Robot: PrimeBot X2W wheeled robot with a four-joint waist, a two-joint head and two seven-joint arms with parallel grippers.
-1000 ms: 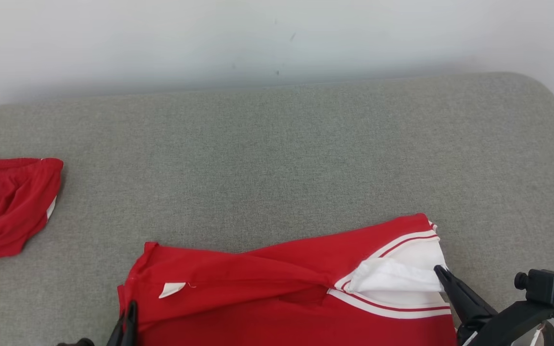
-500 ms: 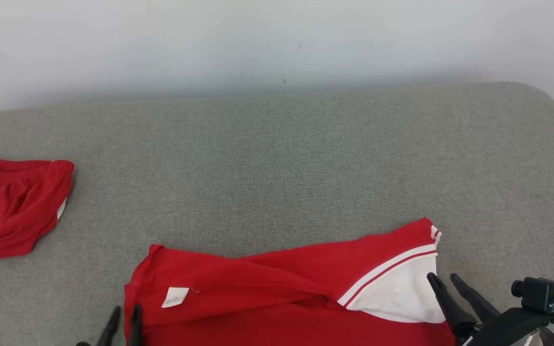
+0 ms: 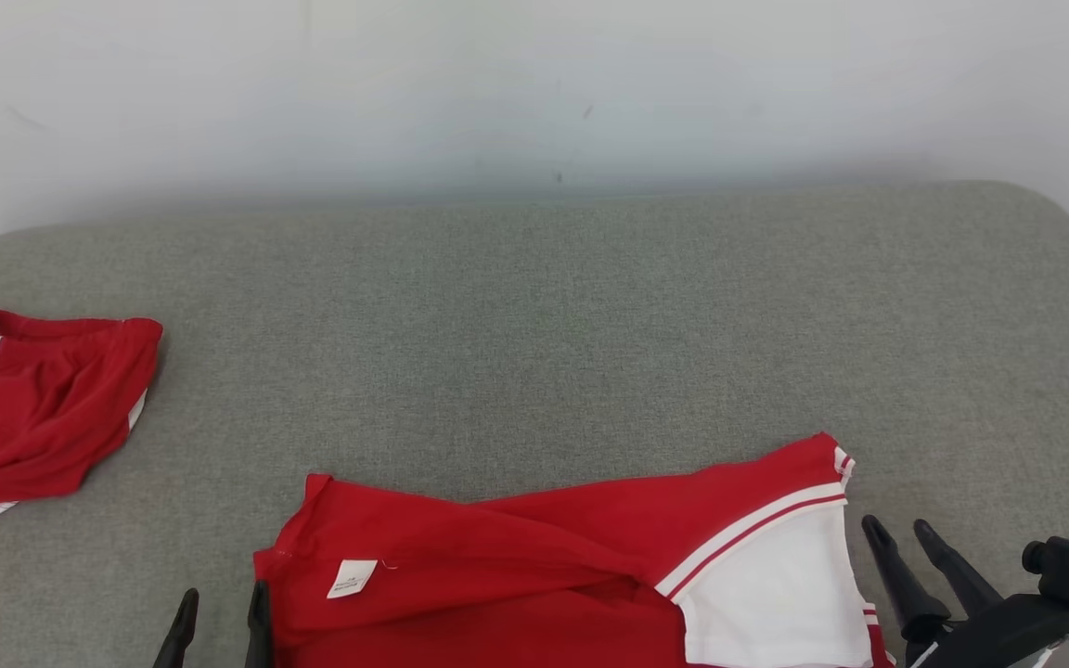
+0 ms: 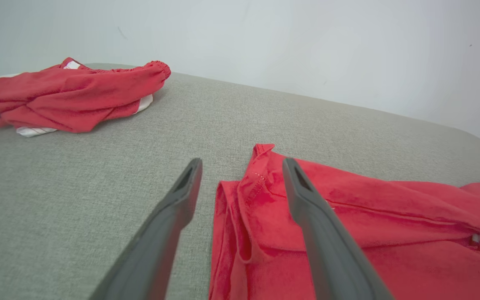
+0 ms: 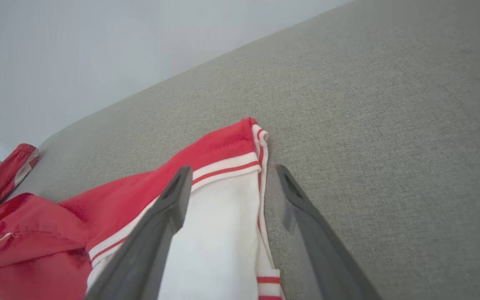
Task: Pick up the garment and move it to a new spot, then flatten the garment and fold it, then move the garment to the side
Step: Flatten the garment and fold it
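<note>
— Where is the garment (image 3: 516,557)?

— It lies on the grey surface (image 3: 534,325), at the near edge, in front of the robot. It is red, partly folded over itself and creased across the middle. A white panel (image 3: 776,594) edged with red and white stripes is at its right end, and a small white label (image 3: 352,577) sits near its left end.

— And the left gripper (image 3: 225,592)?

— Its fingers are spread, with nothing pinched between them. It sits at the garment's left end. In the left wrist view one finger is over bare grey fabric and the other over the red cloth, with the garment's folded corner between them. I cannot tell whether either finger touches the cloth.

— The right gripper (image 3: 895,524)?

— Its fingers are spread too, and it grips nothing. In the head view both dark fingers stand just beside the garment's right edge, over the grey surface. In the right wrist view the striped hem runs up between them.

— Is anything else there?

— A second red piece (image 3: 43,408) with white trim lies bunched at the far left of the surface, well apart from the garment. A pale wall (image 3: 534,83) rises behind.
</note>
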